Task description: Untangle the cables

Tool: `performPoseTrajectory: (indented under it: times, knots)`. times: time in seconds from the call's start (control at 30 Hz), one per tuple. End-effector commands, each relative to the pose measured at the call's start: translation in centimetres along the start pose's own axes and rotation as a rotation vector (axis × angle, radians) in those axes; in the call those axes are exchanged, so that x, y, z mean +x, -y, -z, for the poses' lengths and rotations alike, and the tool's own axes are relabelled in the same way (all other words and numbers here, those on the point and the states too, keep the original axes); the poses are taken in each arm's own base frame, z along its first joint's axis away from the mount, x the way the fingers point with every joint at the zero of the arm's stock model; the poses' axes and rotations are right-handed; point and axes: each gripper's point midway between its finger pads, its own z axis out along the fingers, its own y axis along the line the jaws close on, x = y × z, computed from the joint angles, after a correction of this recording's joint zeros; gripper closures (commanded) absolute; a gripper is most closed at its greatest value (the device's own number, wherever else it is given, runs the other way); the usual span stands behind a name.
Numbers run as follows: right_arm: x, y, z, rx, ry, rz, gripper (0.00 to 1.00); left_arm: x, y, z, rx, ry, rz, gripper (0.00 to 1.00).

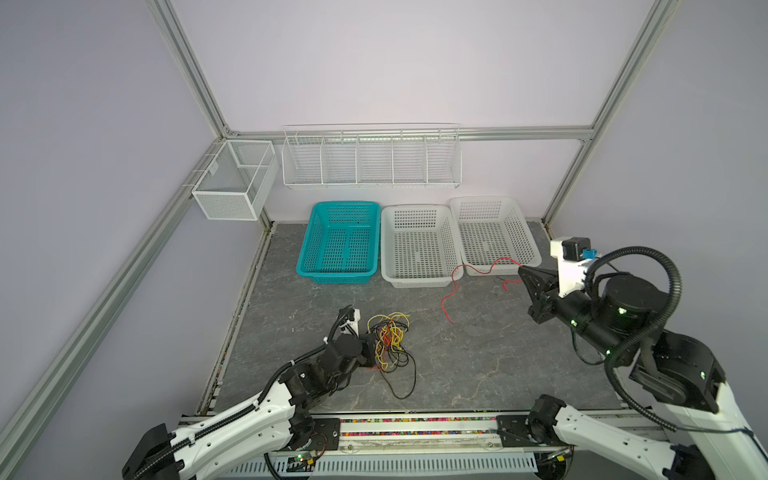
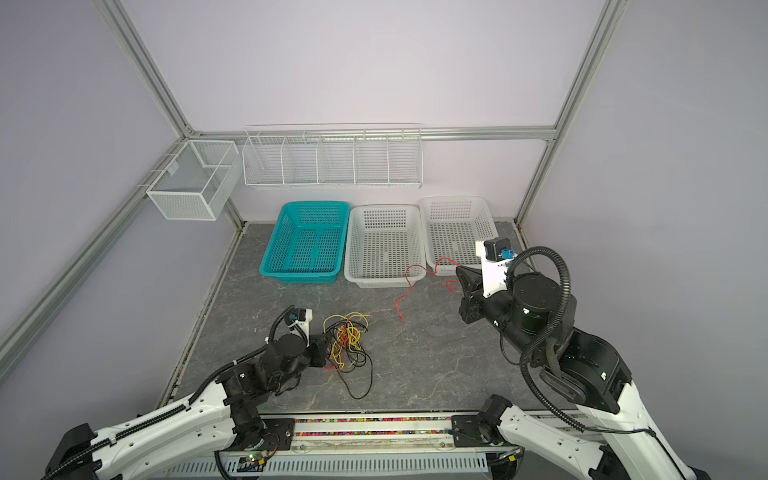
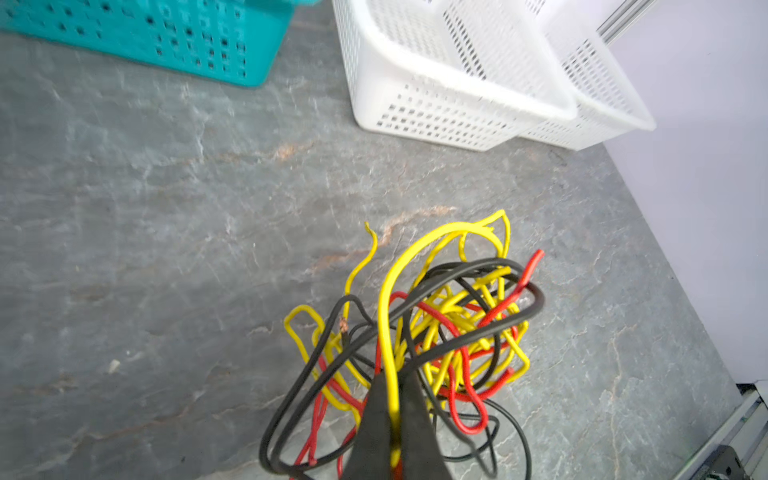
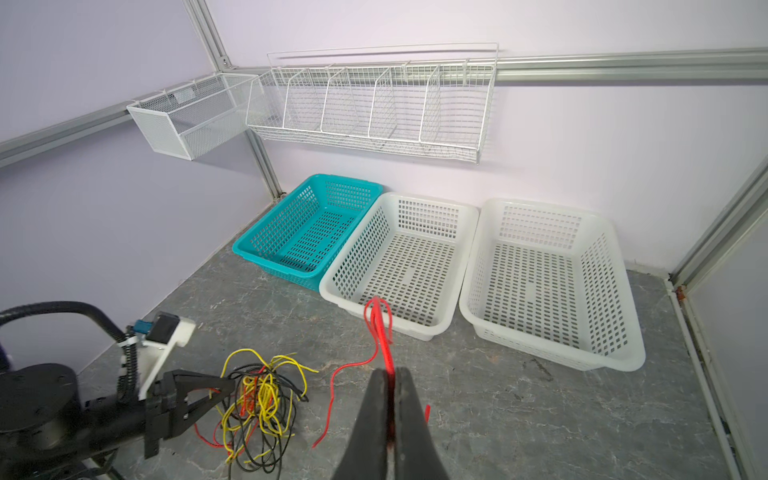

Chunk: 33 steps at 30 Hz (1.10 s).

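Left wrist view: left gripper [image 3: 395, 384] clamped on yellow strand [image 3: 386, 316] of cable tangle [image 3: 449, 328], black, yellow and red mixed. Both top views: tangle on grey tabletop [image 1: 478, 365], well in front of middle white basket [image 1: 417, 284], toward its left side. Right wrist view: right gripper [image 4: 390, 374] pinching single red cable [image 4: 382, 332], apart from tangle; cable runs past same basket's front right corner, free end trailing in front.
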Motion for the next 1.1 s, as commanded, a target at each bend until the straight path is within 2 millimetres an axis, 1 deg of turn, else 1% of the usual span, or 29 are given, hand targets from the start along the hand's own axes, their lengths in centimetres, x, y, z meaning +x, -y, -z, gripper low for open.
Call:
performPoseTrajectory:
  times: [0.0,0.17,0.23,0.33,0.4,0.43,0.47,0.5,0.6,0.7,0.77,0.87,0.93,1.0,1.07]
  knots:
    - [-2.1,0.4,0.0,0.034,0.066,0.018,0.94,-3.2,0.9,1.3,-0.010,0.075,-0.108,1.00]
    - [-2.4,-0.6,-1.1,0.001,0.057,0.033,0.94,-3.3,3.6,1.9,0.071,-0.033,-0.249,1.00]
    - [-2.4,-1.4,-1.7,-0.038,0.054,0.033,0.94,-3.0,4.4,1.9,0.075,-0.110,-0.316,1.00]
    - [-2.7,-3.0,-2.9,-0.099,0.040,0.020,0.94,-2.1,4.0,2.1,0.042,-0.210,-0.456,1.00]
    - [-2.9,-3.9,-3.9,-0.129,0.024,0.016,0.94,-1.1,3.0,2.2,0.018,-0.265,-0.533,1.00]
    - [-2.9,-4.2,-4.5,-0.136,0.013,0.017,0.94,-0.9,2.6,2.2,0.009,-0.274,-0.566,1.00]
    - [-2.8,-4.5,-5.1,-0.137,0.001,0.022,0.94,-1.0,2.1,2.2,-0.018,-0.258,-0.559,1.00]
    - [-2.7,-4.5,-5.7,-0.127,-0.008,0.027,0.94,-1.3,1.9,2.2,-0.024,-0.236,-0.561,1.00]
    - [-2.7,-3.7,-7.0,-0.063,-0.008,0.040,0.94,-1.9,2.9,3.0,0.049,-0.179,-0.611,1.00]
    - [-2.6,-3.6,-8.0,-0.051,-0.011,0.042,0.94,-3.6,3.2,4.0,0.061,-0.078,-0.628,1.00]
    - [-2.5,-3.6,-8.6,-0.052,-0.022,0.033,0.94,-4.7,2.9,4.2,0.039,-0.006,-0.608,1.00]
    - [-2.0,-3.3,-9.7,-0.028,-0.039,0.024,0.94,-4.6,2.3,4.4,0.039,0.046,-0.582,1.00]
    - [-2.0,-2.5,-10.2,0.013,-0.041,0.016,0.94,-4.4,2.2,4.7,0.047,0.048,-0.584,1.00]
    - [-2.2,-1.4,-10.5,0.059,-0.036,0.000,0.94,-5.1,1.8,5.1,0.019,0.072,-0.566,1.00]
    - [-2.3,-0.9,-10.8,0.068,-0.037,-0.019,0.94,-5.6,1.5,5.4,0.002,0.100,-0.554,1.00]
